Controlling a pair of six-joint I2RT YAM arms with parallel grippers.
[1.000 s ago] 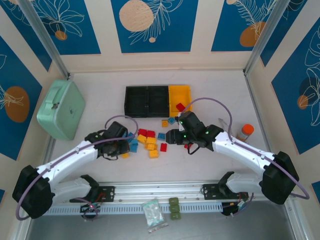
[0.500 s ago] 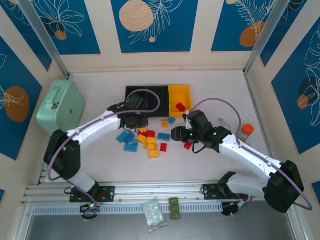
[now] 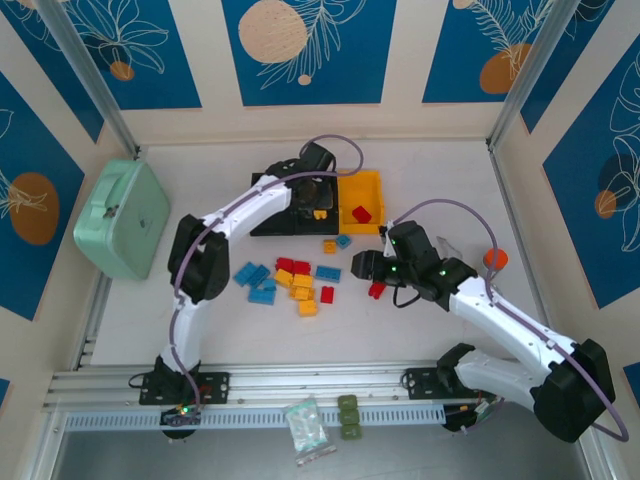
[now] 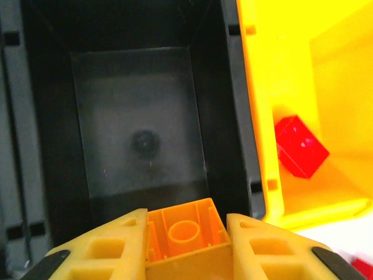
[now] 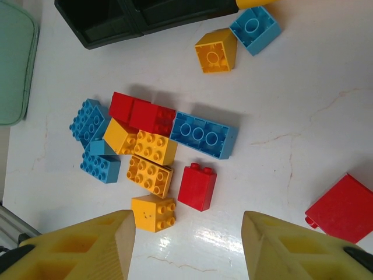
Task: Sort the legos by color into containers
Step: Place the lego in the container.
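Within a second the left end effector [image 3: 318, 200] has swung from the loose legos [image 3: 295, 280] to above the middle black bin [image 4: 140, 140]. It is pinched on a yellow-orange brick [image 4: 186, 233], whose hollow underside faces the wrist camera. Releasing here would, I judge, make this smooth, bare bin the yellow one. The glossy yellow-orange bin [image 4: 256, 87] at 3 o'clock holds a red brick [image 4: 300, 146]. The right end effector [image 5: 189, 239] hangs half open and empty over the studded hard-plastic pile at 6 o'clock of the bins.

In the right wrist view, the right edge cuts the red brick [image 5: 342, 209] and the left edge the mint-green case [image 5: 14, 64].
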